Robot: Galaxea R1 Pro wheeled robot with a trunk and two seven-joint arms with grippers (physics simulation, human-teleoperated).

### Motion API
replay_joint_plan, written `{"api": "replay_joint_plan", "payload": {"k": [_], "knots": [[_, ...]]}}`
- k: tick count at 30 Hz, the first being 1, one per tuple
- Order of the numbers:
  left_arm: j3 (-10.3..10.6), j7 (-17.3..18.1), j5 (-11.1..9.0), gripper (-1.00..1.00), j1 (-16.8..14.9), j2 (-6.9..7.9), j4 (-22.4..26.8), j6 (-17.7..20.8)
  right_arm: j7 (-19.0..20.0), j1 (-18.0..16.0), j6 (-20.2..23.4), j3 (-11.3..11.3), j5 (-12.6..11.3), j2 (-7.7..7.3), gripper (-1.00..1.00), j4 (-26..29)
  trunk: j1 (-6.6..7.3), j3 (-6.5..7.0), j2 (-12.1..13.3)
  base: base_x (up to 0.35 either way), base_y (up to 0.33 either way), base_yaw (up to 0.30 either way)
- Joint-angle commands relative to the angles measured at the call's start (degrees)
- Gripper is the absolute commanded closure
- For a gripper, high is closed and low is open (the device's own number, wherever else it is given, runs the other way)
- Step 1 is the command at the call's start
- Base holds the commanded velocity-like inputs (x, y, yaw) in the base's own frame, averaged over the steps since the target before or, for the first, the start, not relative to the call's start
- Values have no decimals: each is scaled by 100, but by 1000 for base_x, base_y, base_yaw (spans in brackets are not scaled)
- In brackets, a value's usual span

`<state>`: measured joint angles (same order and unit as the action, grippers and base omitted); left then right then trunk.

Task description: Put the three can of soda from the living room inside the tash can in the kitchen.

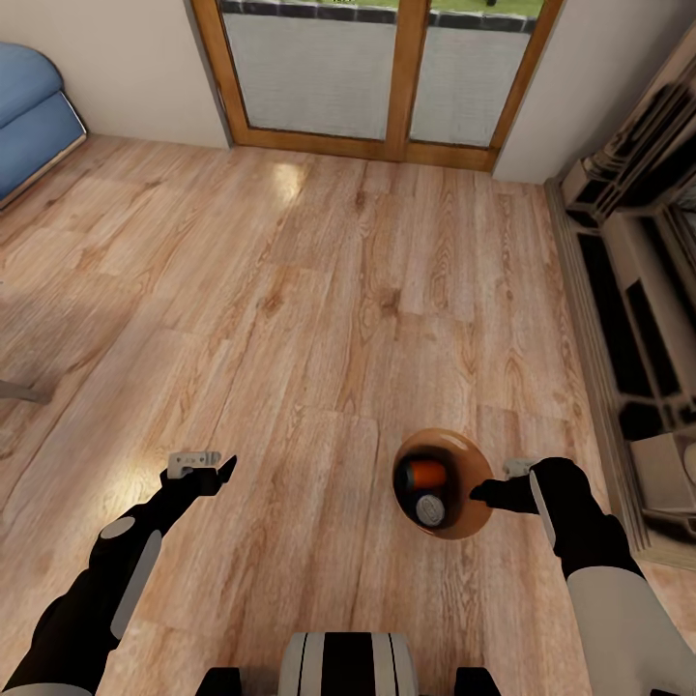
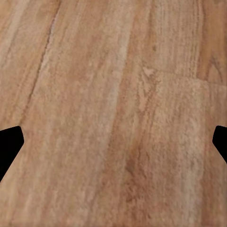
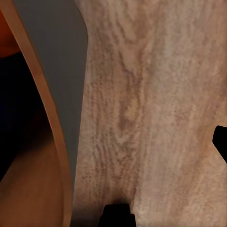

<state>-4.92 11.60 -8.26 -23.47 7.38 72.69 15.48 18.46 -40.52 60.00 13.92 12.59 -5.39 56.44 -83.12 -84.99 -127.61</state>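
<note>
I have the copper-brown trash can at about five o'clock in my head view, on the wood plank floor, its rim beside my right gripper, jaws open. Inside lie an orange soda can and a dark one, touching. My left gripper hangs at seven o'clock, jaws released. The glass doors sit at twelve o'clock, the blue sofa at ten.
</note>
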Motion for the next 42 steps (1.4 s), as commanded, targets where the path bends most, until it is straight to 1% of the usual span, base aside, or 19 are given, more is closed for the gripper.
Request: {"api": "replay_joint_plan", "payload": {"k": [1,27,36,42], "knots": [[0,0,0,-100,0,0,0,0,0,0,0,-1,1,1,-100,0,0,0,0,0,0,0],[9,-9,0,-100,0,0,-1,-1,9,0,0,-14,-7,3,-100,13,0,0,0,0,0,0],[9,-9,0,-100,0,0,-4,-1,125,0,0,-12,-3,3,-100,16,0,0,0,0,0,0],[9,-9,7,-100,0,0,-15,-1,138,0,0,-20,-2,3,-100,23,132,108,241,0,0,0]]}}
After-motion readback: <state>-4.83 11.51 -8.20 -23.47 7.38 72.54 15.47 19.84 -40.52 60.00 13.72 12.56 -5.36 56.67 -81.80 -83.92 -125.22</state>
